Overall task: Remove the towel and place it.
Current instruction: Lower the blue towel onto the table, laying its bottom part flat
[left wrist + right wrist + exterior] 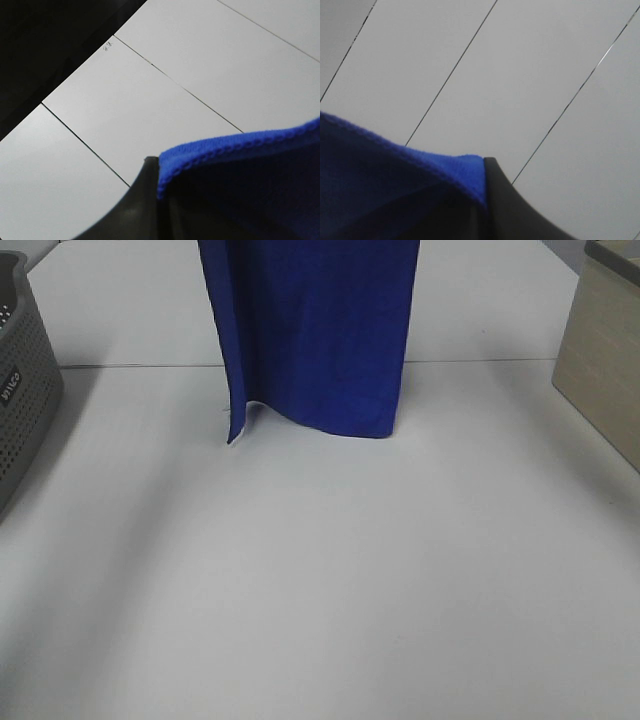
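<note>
Above the table (pixel 320 590), holding the towel (pixel 315 330) up as a tall blue sheet, running out past the top of the high view. Hanging with the hem down at the tabletop just in front of a seam line, touching or barely clear, impossible to tell which. Curling forward at the bottom left corner, showing a sliver of white. Pinching the stitched top edge in the left gripper (pixel 156 167), dark fingers (pixel 142 205) pressing together on the cloth. Pinching the same edge in the right gripper (pixel 485 167), fingers (pixel 510 210) likewise clamping on blue pile. Hanging between the basket (pixel 25 390) at the left edge and the box (pixel 600 360) at the right, well apart from both.
</note>
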{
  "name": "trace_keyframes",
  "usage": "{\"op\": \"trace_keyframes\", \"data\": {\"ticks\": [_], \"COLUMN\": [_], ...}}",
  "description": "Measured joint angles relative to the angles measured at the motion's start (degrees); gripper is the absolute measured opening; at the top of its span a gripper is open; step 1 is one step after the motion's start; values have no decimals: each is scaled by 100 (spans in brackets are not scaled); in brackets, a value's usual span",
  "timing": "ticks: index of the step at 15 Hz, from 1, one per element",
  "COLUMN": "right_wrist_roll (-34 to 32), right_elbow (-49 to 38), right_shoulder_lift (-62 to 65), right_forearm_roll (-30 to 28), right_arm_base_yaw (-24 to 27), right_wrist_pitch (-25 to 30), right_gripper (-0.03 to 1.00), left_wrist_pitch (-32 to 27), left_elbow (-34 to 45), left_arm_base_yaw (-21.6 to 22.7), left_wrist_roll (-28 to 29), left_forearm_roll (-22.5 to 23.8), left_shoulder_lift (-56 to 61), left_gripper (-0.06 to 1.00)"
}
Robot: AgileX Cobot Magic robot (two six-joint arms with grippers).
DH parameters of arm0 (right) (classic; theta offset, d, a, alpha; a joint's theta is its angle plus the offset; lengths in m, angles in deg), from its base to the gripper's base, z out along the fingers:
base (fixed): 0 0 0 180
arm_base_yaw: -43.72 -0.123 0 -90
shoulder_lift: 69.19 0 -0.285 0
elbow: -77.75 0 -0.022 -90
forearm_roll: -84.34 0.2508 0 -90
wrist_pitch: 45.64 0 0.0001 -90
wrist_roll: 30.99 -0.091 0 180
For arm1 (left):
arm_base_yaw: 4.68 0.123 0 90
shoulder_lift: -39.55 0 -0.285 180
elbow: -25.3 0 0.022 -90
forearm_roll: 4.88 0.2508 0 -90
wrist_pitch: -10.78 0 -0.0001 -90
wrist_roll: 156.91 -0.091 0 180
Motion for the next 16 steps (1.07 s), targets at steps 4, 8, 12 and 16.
{"op": "trace_keyframes", "data": {"ticks": [4, 8, 12, 16], "right_wrist_roll": [0, 0, -6, -6], "right_elbow": [705, 1175, 1175, 1175], "right_shoulder_lift": [-596, -1278, -1427, -1427], "right_forearm_roll": [-6, -6, -6, -6], "right_arm_base_yaw": [103, 275, 378, 378], "right_wrist_pitch": [-223, -596, -997, -1106], "right_gripper": [1, 1, 1, 1], "left_wrist_pitch": [6, 0, 0, 0], "left_elbow": [-1238, -2578, -3025, -3048], "left_arm_base_yaw": [149, 355, 413, 413], "left_wrist_roll": [11, 74, 309, 493], "left_forearm_roll": [-17, 29, 57, 57], "left_shoulder_lift": [-934, -1908, -2223, -2286], "left_gripper": [0, 0, 0, 0]}}
